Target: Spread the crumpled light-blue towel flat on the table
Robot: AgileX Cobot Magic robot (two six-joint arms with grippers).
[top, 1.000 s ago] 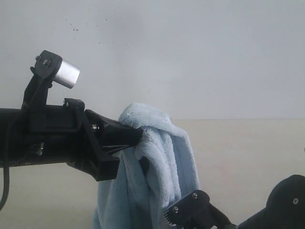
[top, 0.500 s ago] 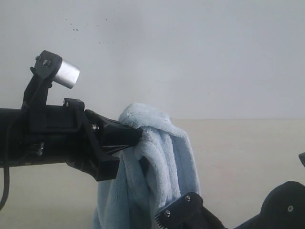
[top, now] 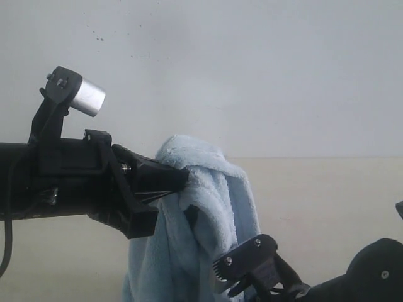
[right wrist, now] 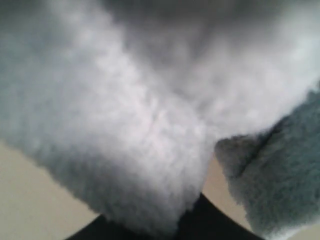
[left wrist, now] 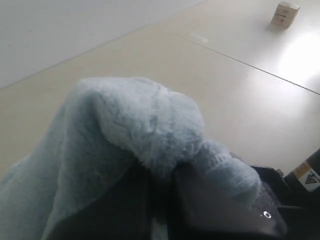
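The light-blue towel (top: 211,195) hangs in the air in bunched folds, lifted off the beige table (top: 327,201). My left gripper (top: 182,182) reaches in from the left and is shut on the towel's top bunch. In the left wrist view the towel (left wrist: 140,120) humps over the left gripper (left wrist: 160,172). Low at the right, my right gripper (top: 232,280) is pressed to the towel's hanging right edge. In the right wrist view the towel (right wrist: 140,125) fills the picture and runs down into the right gripper (right wrist: 185,222), which is closed on that fold.
A white speckled wall (top: 252,75) rises behind the table. A silver cylinder (top: 88,97) sits on a bracket above the left arm. A small cardboard box (left wrist: 285,13) stands far off on the table (left wrist: 240,100).
The right gripper dipped, then rose to the towel's right edge and closed on it; that edge is drawn in slightly. The left gripper and the towel's top have not moved.
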